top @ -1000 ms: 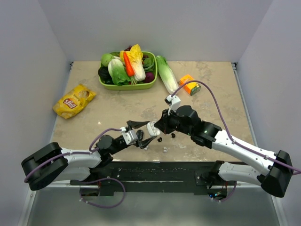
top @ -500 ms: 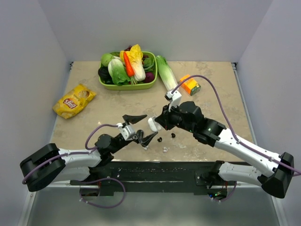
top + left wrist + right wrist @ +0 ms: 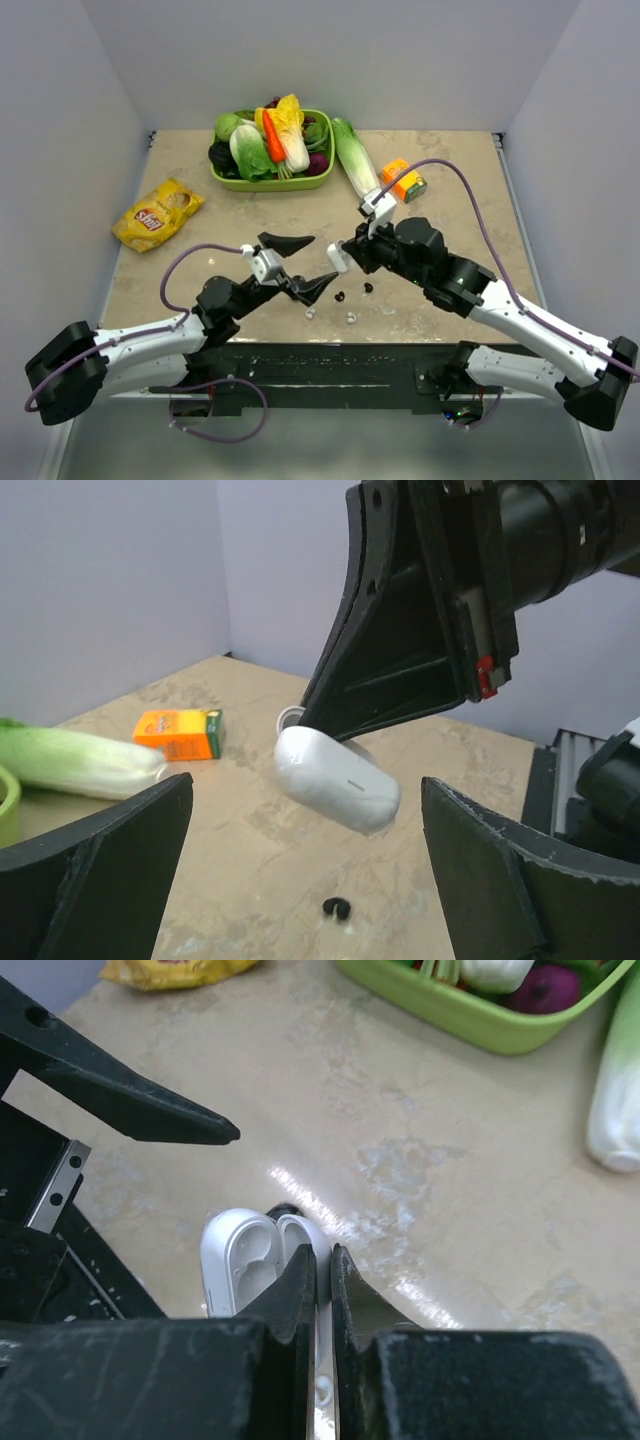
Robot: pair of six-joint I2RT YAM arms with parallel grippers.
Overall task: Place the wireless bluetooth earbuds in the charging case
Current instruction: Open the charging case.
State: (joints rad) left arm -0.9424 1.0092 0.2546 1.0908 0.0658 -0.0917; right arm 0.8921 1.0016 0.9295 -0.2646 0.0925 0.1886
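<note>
Two black earbuds (image 3: 340, 296) lie loose on the table (image 3: 180, 165), just on the near side of the charging case (image 3: 335, 780). Two white earbuds (image 3: 351, 319) lie a little farther out from the case, toward the arm bases, so all four are outside it. The white case hangs tilted above the tabletop, and the right wrist view shows its lid hinged open. The fingers of the right gripper (image 3: 322, 1260) are pressed together on one thin wall of the case. The left gripper (image 3: 322, 258) faces the case from its left, fingers spread wide apart and touching nothing, with the case just beyond their tips. Behind the case, toward the back wall, lie an orange carton (image 3: 403, 181) and a long cabbage (image 3: 352, 155). A green basket (image 3: 262, 185) heaped with vegetables sits to the case's far left. A yellow chip bag (image 3: 157, 213) lies well off to the left of the case.
</note>
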